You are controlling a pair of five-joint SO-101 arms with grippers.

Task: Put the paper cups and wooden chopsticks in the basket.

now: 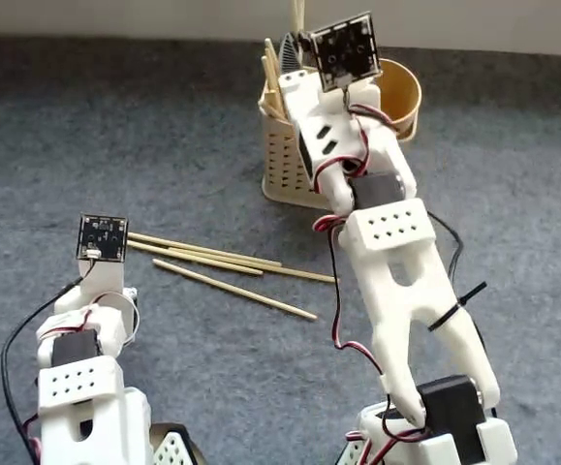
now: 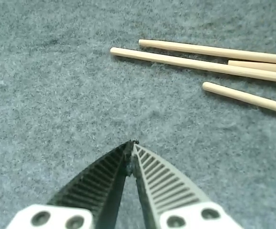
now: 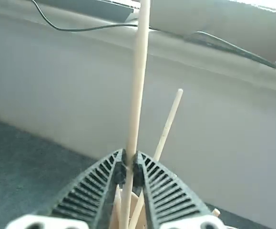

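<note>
Pinching an upright chopstick [image 3: 140, 71], the right tool [image 3: 129, 161] hovers over the basket [image 1: 285, 167]

My right gripper [image 3: 129, 166] pinches an upright chopstick [image 3: 139, 71]. A second chopstick [image 3: 168, 121] leans just beside it, with a pale wall [image 3: 56, 86] beyond.

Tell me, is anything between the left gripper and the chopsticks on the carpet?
No. In the left wrist view, bare grey carpet lies between the left gripper and those chopsticks.

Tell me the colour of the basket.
The basket is cream, pierced with rows of small slots; the high view shows it best.
</note>
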